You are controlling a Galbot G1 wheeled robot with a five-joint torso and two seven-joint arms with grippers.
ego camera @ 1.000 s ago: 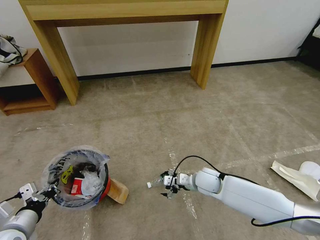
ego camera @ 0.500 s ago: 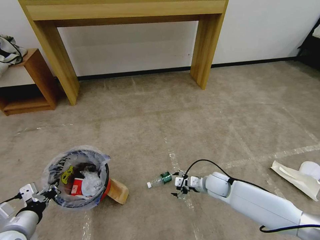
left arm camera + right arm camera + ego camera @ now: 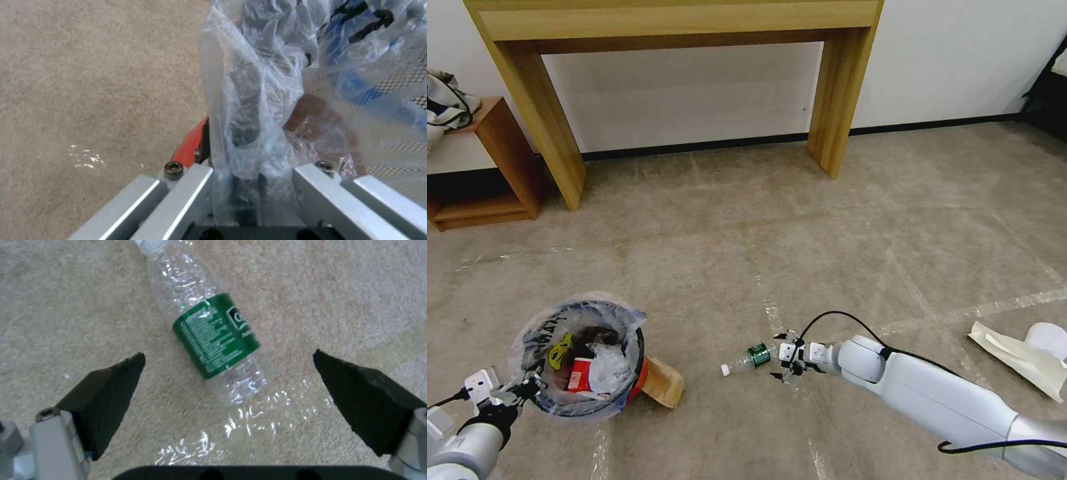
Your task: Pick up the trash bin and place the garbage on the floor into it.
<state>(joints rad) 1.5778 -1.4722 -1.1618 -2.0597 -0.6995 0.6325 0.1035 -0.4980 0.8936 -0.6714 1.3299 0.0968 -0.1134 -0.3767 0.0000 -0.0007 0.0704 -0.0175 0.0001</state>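
**Bottle lined up, bin part full**

The left tool (image 3: 527, 387) is pinched on the rim of the trash bin (image 3: 582, 358), its fingers (image 3: 242, 116) pressed through the clear liner in the left wrist view. The bin sits low at the robot's left, over the floor (image 3: 694, 267), and whether it rests on the carpet or hangs just above it cannot be told. Inside it lie a red wrapper and crumpled clear or white pieces, so part of the collecting looks done.

The right tool (image 3: 784, 363) is low over the carpet, spread wide, with a small clear bottle (image 3: 746, 360) lying on its side just ahead of it. In the right wrist view the bottle (image 3: 209, 336) lies ahead of the two dark pads (image 3: 113, 393), not yet between them and touched by neither, so this piece is not yet gripped.

Still left on the floor, as far as can be judged: that bottle, a tan paper bag (image 3: 662, 382) touching the bin's side, and pale paper litter (image 3: 1017, 353) well off to the right.

The bottle's green label carries fine white print and a boxed white logo (too blurred to read). The liner shows black lettering and a yellow figure, also unreadable.
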